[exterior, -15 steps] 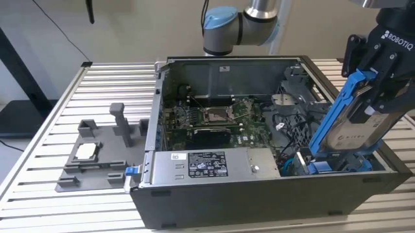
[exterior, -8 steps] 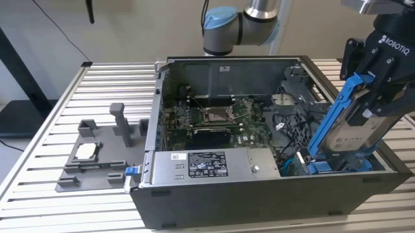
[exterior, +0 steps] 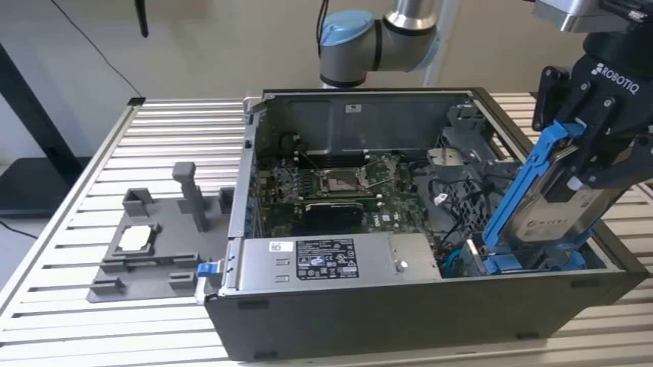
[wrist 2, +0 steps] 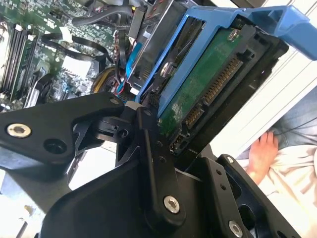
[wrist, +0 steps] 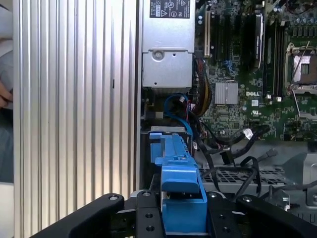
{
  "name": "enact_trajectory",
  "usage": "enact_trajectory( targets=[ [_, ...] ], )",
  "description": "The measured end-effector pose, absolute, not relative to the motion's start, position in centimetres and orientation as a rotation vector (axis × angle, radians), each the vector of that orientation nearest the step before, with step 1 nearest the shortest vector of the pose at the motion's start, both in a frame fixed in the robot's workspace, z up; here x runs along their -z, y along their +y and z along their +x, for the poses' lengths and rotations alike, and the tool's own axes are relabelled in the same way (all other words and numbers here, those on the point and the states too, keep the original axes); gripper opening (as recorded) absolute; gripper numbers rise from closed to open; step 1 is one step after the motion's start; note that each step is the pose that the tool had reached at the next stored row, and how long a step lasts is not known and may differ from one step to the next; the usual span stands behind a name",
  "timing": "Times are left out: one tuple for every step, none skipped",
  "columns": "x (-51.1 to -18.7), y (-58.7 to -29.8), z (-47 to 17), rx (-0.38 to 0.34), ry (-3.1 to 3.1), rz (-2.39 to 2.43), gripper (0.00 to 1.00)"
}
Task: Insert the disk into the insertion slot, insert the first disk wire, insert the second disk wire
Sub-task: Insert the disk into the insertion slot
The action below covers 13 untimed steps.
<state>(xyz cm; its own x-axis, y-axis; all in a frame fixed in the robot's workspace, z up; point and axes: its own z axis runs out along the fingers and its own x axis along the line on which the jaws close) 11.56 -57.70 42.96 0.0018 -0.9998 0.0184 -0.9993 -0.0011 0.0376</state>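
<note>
Jaws pinching the disk, which is tilted, its lower end within the open computer case at 4 o'clock in the exterior view, on the desk.

A slatted metal table is carrying 2 things. An open computer case is sitting centre-right, a grey fixture lower left.

One disk, one computer case, one grey fixture.
</note>
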Motion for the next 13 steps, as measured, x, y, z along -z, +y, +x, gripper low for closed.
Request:
enact_trajectory(
  targets=[
    [-42.91,-57.69,11.57,0.02,-2.191,2.196,0.33],
    [-42.85,-57.69,11.57,0.02,-2.191,2.196,0.33],
    [-42.8,-57.68,11.57,0.02,-2.19,2.197,0.33],
    [-42.74,-57.68,11.57,0.02,-2.19,2.198,0.33],
    [-42.68,-57.67,11.57,0.02,-2.189,2.198,0.33],
    [-42.61,-57.65,11.57,0.02,-2.189,2.199,0.33],
    [-42.57,-57.63,11.57,0.02,-2.188,2.2,0.33],
    [-42.52,-57.61,11.57,0.02,-2.187,2.201,0.33],
    [-42.48,-57.59,11.57,0.02,-2.186,2.202,0.33],
    [-42.42,-57.58,11.57,0.02,-2.185,2.203,0.33],
    [-42.37,-57.57,11.57,0.019,-2.185,2.204,0.33],
    [-42.31,-57.56,11.57,0.019,-2.184,2.205,0.33],
    [-42.26,-57.54,11.57,0.019,-2.183,2.206,0.33]
  ],
)
